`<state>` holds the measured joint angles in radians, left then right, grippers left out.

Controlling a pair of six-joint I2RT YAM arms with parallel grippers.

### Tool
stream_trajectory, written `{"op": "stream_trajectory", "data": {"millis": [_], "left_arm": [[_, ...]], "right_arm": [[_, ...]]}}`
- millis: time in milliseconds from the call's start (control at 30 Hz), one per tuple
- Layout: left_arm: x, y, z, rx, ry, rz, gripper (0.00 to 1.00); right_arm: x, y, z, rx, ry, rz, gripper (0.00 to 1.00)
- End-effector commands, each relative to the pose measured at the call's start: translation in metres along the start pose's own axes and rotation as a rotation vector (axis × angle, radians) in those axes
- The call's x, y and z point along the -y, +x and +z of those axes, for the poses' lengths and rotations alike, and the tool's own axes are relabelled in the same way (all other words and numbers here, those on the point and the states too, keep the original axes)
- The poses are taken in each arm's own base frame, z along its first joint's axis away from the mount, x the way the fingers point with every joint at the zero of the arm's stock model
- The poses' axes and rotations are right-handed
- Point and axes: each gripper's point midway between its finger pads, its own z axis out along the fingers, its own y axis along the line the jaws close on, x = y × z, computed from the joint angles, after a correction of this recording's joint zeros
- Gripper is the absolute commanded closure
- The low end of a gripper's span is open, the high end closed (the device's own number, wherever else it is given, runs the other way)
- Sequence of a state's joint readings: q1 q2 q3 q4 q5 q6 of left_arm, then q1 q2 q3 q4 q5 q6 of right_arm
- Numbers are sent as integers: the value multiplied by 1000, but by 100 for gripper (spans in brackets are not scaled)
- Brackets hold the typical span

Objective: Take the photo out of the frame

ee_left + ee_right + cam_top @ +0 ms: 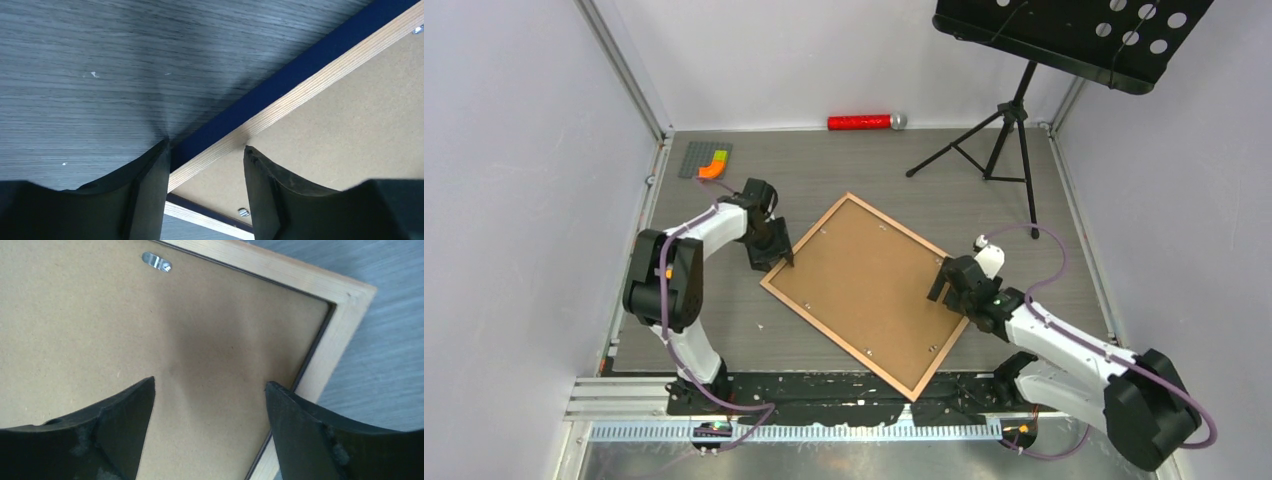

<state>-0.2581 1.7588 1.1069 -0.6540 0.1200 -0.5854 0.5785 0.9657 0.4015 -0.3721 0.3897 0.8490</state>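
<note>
Two bent arms [709, 228] [1064, 345]: left hand [786, 258], right hand [944, 284] at frame [834, 338].

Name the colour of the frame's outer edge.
Dark blue; see the frame in left wrist view.

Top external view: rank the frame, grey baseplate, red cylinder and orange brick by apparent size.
1. frame, by far the largest.
2. grey baseplate.
3. red cylinder: longer than the baseplate but much thinner, so these two are close.
4. orange brick, the smallest.
</note>
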Motion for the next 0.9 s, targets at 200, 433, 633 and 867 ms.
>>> {"op": "stream_trajectory", "data": {"millis": [200, 433, 633, 867], "left_arm": [[-17, 49, 8, -67, 42, -33, 67], [-52, 104, 10, -95, -17, -146, 96], [-54, 134, -7, -9, 60, -280, 100], [-53, 182, 5, -109, 16, -300, 100]], "right_arm": [[-24, -8, 32, -5, -27, -108, 37], [-53, -41, 54, 23, -83, -252, 35], [-109, -61, 85, 3, -206, -311, 30], [-157, -58, 121, -89, -311, -386, 30]]}}
